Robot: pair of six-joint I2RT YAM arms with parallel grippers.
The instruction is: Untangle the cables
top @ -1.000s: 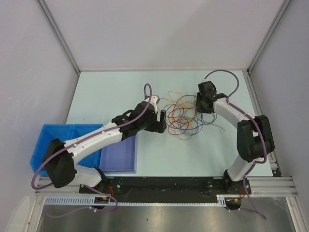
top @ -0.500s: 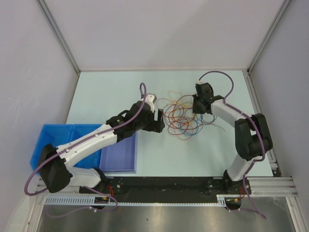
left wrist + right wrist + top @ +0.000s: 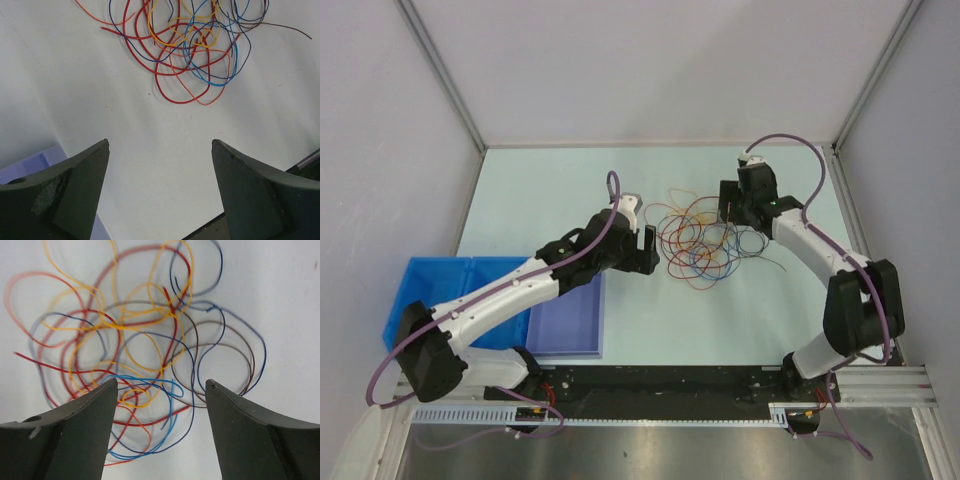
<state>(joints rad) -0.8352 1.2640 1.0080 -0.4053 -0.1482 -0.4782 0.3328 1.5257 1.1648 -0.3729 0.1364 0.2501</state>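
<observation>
The cables (image 3: 705, 240) lie as one tangle of thin red, orange, yellow, blue and dark loops on the pale table, between the two arms. My left gripper (image 3: 650, 250) stands open just left of the tangle. In the left wrist view its jaws (image 3: 160, 142) frame bare table, and the cables (image 3: 190, 45) lie beyond the tips. My right gripper (image 3: 727, 213) hovers over the tangle's back right part. In its wrist view the right gripper (image 3: 161, 381) is open above the cables (image 3: 150, 355), with nothing held between the fingers.
A blue bin (image 3: 430, 290) and a lavender tray (image 3: 568, 320) sit at the near left, beside the left arm. Grey walls enclose the table on three sides. A black rail (image 3: 660, 380) runs along the near edge.
The right gripper's jaws have opened, and the right arm's elbow has swung out to the right. The left arm shifted slightly early on, then stayed still.
</observation>
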